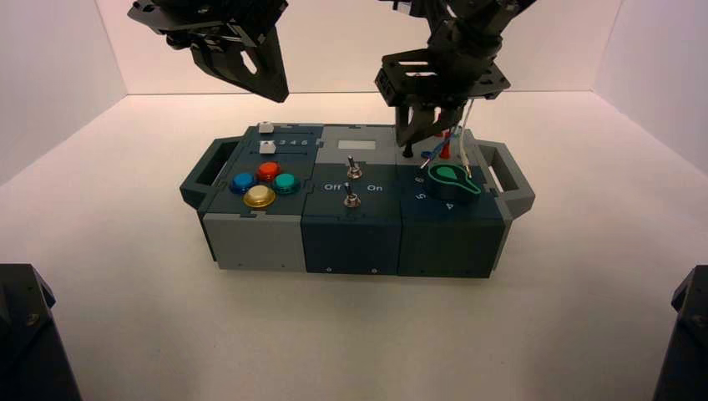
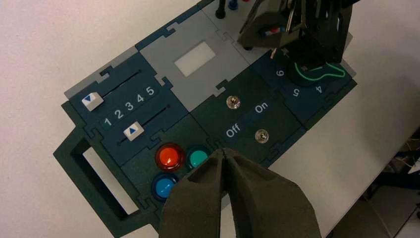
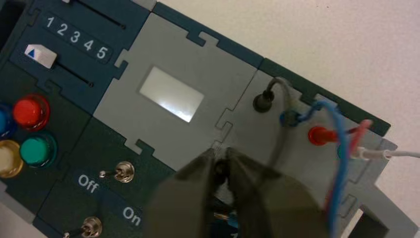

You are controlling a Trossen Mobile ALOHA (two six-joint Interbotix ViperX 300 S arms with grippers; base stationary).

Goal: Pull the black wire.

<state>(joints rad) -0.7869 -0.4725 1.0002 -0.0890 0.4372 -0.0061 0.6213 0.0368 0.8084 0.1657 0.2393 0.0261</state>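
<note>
The box [image 1: 352, 242] stands on the desk [image 1: 292, 334]. Its grey panel at the far right holds a row of plugs: a black one [image 3: 263, 101], then a blue one [image 3: 289, 118], a red one [image 3: 322, 135] and a white one [image 3: 369, 153]. The black wire [image 3: 283, 85] rises from that black plug and arches across the panel towards the right claw [image 3: 221, 161], which is over the same panel, its fingers closing on the wire's other, dark plug end. A blue lead [image 3: 341, 163] loops beside it.

The left claw [image 2: 223, 151] hangs idle above the left part of the box, its fingers together.

The left section carries two sliders with white caps, [image 2: 92, 101] and [image 2: 133, 131], both towards the low-numbered end, plus red [image 3: 30, 112], blue [image 2: 164, 187], green [image 3: 38, 150] and yellow [image 1: 259, 196] buttons. In the middle are a pale window [image 3: 172, 94] and two metal switches, [image 3: 124, 172] and [image 3: 91, 227]; a green-marked knob [image 1: 452, 181] is at the near right.
</note>
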